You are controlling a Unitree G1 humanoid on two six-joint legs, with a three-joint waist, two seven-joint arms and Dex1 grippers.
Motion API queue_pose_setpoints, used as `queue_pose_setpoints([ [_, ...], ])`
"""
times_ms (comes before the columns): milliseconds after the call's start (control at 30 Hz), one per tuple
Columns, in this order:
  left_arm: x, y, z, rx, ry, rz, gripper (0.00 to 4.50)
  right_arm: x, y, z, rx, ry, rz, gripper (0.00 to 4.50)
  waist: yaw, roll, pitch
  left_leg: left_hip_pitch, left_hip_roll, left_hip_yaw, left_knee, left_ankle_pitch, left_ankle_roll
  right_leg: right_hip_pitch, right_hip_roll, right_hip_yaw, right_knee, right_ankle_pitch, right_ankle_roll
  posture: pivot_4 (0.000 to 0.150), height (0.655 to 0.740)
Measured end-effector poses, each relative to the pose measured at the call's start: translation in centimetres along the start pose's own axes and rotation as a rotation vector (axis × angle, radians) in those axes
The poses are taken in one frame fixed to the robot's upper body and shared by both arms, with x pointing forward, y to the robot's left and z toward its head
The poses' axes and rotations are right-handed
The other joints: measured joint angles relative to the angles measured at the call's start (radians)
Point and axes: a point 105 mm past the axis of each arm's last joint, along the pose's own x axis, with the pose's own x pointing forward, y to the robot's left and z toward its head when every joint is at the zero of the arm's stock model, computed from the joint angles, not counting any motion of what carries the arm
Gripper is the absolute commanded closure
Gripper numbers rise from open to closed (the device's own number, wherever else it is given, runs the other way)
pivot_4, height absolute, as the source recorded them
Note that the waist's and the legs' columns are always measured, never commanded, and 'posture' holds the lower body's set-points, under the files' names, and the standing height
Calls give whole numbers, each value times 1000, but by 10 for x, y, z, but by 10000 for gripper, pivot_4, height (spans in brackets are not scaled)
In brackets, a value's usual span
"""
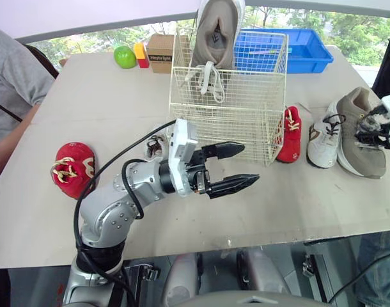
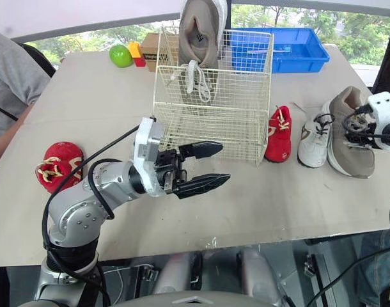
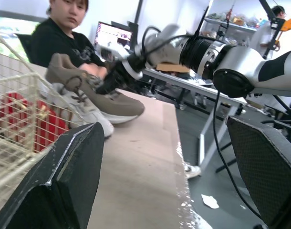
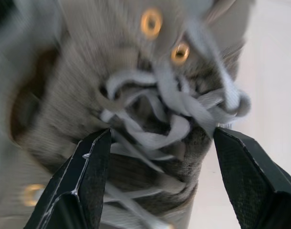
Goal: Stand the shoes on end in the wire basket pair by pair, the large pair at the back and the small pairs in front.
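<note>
The wire basket [image 1: 246,121] stands mid-table with one large taupe shoe [image 1: 215,32] on end in its back. The other large taupe shoe [image 1: 355,137] lies at the table's right. My right gripper [image 4: 162,133] is open over it, its fingers on either side of the laces [image 4: 160,124]. A small white shoe [image 1: 323,142] lies beside that shoe, and a small red shoe [image 1: 289,134] leans by the basket's right side. Another red shoe [image 1: 73,167] lies far left. A small white shoe [image 1: 155,147] peeks from behind my left arm. My left gripper [image 1: 236,167] hovers open and empty before the basket.
A blue bin [image 1: 307,48] sits behind the basket. A cardboard box [image 1: 160,52], a green ball [image 1: 124,56] and a red and yellow block [image 1: 141,54] stand at the back left. A person [image 1: 9,96] sits at the table's left side.
</note>
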Motion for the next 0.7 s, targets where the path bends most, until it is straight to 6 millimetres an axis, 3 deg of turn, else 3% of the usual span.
queue_pose_setpoints([
  [200,-5,1,-6,-8,10,39,0,5,-2,-9,-12,69,2,44062,2,-6,-4,0,0,-2,0,0,0,2,-1,-3,0,0,0,1500,7400],
  [400,-7,-2,-9,-16,20,37,0,3,-5,-9,102,4,26,44062,1,-6,-4,0,0,-2,0,0,0,2,-1,-3,0,0,0,1500,7400],
  [500,-6,-2,-6,-18,6,21,0,-7,-15,-9,309,-136,67,44062,5,-3,-1,-1,0,-1,0,0,0,1,-1,-3,-1,0,0,1500,7400],
  [567,-4,-1,-3,-14,-6,17,0,-16,-20,0,400,-245,93,44062,5,1,0,-1,-1,-1,0,0,0,1,-1,-2,-1,0,0,1500,7400],
  [700,-5,4,-4,-37,-21,29,0,-61,-27,45,544,-559,160,44062,-2,8,3,0,0,-1,-2,0,0,-1,1,2,0,0,1,1500,7400],
])
